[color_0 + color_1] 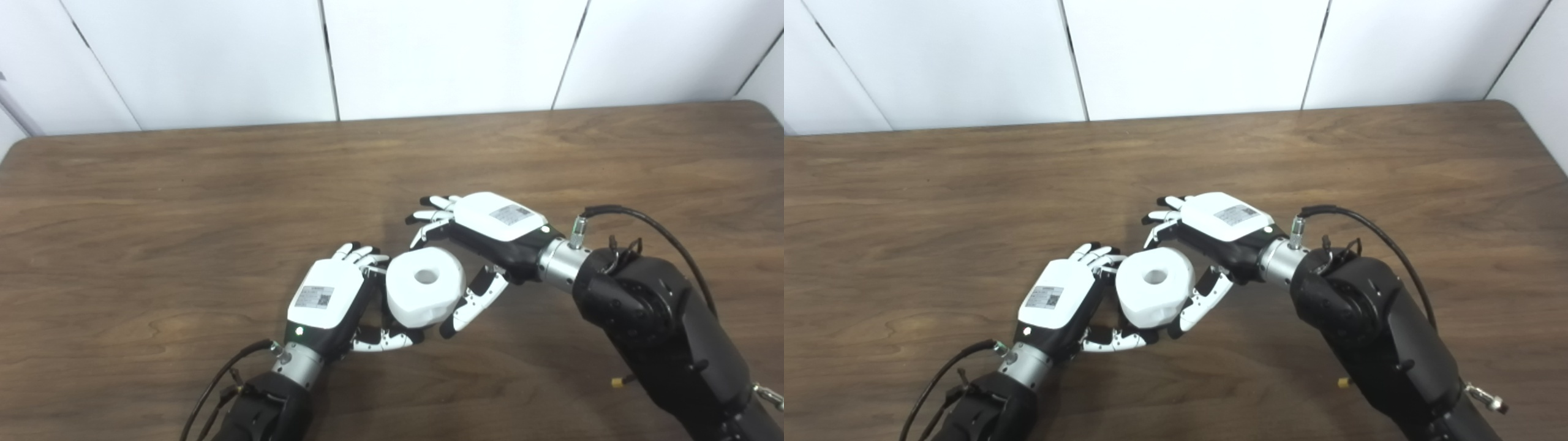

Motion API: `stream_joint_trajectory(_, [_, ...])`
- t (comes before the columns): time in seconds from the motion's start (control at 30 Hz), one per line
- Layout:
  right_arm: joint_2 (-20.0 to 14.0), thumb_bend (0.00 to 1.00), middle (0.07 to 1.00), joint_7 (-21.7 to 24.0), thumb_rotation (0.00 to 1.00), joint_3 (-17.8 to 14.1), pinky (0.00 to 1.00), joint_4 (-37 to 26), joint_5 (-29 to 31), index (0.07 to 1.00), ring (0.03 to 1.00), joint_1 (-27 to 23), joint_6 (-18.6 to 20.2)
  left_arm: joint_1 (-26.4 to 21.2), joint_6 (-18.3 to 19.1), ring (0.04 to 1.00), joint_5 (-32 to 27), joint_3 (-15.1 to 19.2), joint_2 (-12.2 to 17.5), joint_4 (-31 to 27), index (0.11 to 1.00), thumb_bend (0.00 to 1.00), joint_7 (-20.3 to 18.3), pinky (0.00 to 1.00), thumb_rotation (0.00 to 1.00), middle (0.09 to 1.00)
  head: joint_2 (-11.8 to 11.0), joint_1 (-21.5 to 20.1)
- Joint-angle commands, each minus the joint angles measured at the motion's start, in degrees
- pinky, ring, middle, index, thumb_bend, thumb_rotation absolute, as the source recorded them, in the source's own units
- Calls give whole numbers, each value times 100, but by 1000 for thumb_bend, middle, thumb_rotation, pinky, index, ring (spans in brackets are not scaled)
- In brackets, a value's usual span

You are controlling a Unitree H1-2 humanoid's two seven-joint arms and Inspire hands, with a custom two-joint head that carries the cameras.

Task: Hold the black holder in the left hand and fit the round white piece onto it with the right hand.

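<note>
Round white piece (422, 286) between left hand's (324, 300) curled fingers and right hand's (490, 226) spread fingers above table (153, 202).

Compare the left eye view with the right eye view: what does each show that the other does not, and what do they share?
Only the left eye view shows the table's rounded far-left corner and a grey strip on the wall at the left edge. Only the right eye view shows more wall beyond the table's right end. Both share the round white piece, with its centre hole facing up, between the left hand and the right hand, whose fingers are spread. The black holder cannot be made out in either view.
</note>
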Motion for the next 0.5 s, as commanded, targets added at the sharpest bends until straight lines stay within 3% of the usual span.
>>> stream_joint_trajectory(0.0, [-37,1000,928,-19,441,-123,1000,-149,53,721,1000,-273,-9,36,75,865,235,-85,52,304,488,522,-235,938,52,775,3,6])
stream_joint_trajectory(0.23, [-43,1000,940,117,446,-263,1000,-275,72,757,1000,-368,216,35,74,869,210,-45,112,299,487,522,-263,940,53,775,-3,23])
stream_joint_trajectory(0.47, [-21,1000,998,220,501,-387,1000,-461,-29,973,1000,-447,496,45,57,877,139,-9,171,323,487,522,-298,943,53,781,-17,25])
